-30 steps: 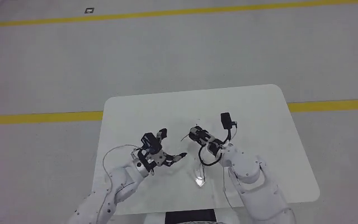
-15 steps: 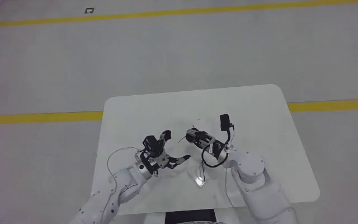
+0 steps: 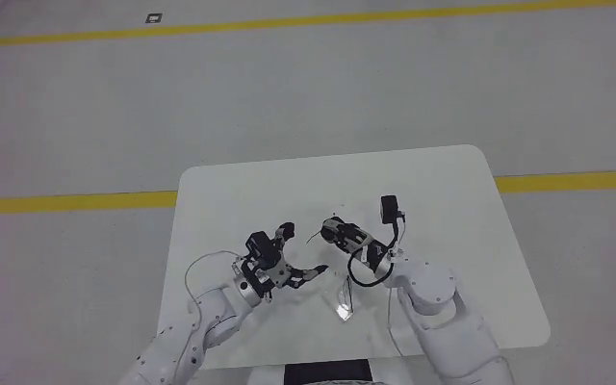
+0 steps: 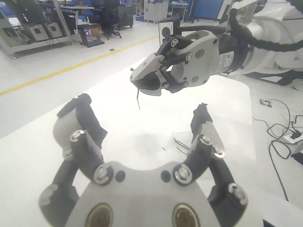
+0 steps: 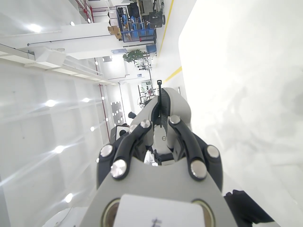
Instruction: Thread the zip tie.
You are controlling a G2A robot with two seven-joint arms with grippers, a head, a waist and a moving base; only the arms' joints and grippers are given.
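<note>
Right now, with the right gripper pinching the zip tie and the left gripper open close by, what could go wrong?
1. The zip tie is thin, its tail dangling from the shut right gripper; the open left gripper could close beside it and miss.
2. The grippers sit close together, so a bump might twist the tie or loosen the pinch.
</note>
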